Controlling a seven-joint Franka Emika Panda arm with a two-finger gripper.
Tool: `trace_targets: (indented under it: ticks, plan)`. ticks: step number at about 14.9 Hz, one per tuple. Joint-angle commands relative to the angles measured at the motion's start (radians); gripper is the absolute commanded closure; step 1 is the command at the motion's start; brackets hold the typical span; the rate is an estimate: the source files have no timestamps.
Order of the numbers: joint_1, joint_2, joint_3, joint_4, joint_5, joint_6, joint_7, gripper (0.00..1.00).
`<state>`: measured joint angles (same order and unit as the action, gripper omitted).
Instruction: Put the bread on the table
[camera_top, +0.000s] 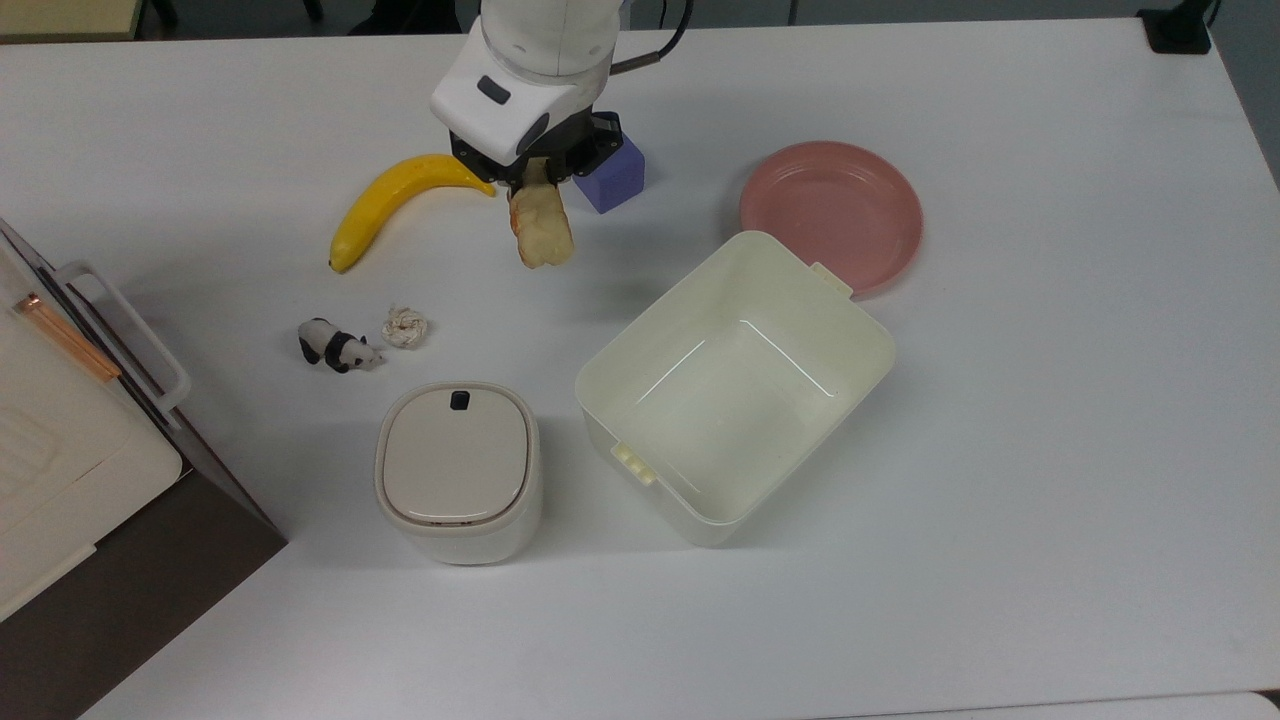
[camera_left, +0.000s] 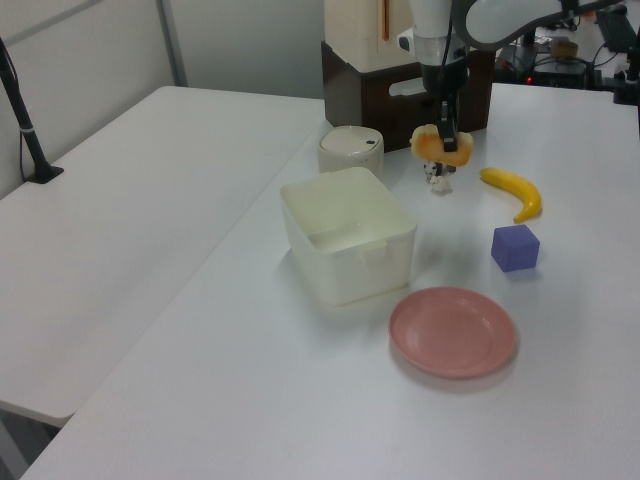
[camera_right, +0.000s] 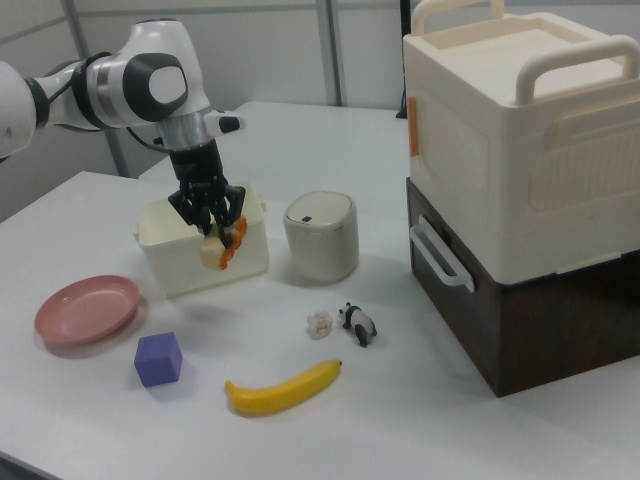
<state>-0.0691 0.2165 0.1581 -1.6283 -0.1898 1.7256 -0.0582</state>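
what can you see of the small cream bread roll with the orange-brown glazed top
The small oblong bread roll is pale cream with an orange-brown glazed side, and looks soft and slightly crumbly. It hangs in the air, clamped near its middle by the black two-finger gripper, with its long axis roughly level across the fingers. In the top view it sits between the yellow banana and the purple cube. In the right view it is clearly above the white table, touching nothing else.
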Motion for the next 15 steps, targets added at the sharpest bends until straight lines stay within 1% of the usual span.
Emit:
trace_targets:
  ticks: [1,2,3,4,5,7,10,13,14,15]
  plan:
    - [0.000,0.001,-0.005,-0.007,0.013,0.022,-0.034,0.48]
    - [-0.001,0.000,-0.006,-0.005,0.012,0.022,-0.034,0.38]
    - [-0.008,0.000,-0.006,0.005,0.009,0.022,-0.034,0.32]
    - [-0.009,0.000,-0.006,0.014,0.010,0.020,-0.034,0.20]
    - [-0.009,0.000,-0.006,0.019,0.012,0.022,-0.034,0.12]
    - [-0.012,-0.002,-0.006,0.034,0.016,0.017,-0.034,0.00]
    - [-0.021,-0.002,-0.006,0.056,0.019,0.017,-0.012,0.00]
    - [-0.026,-0.002,-0.006,0.058,0.009,0.022,0.024,0.00]
    - [-0.026,-0.002,-0.008,0.059,0.015,0.022,0.038,0.00]
    - [-0.029,-0.002,-0.008,0.077,0.009,0.022,0.046,0.00]
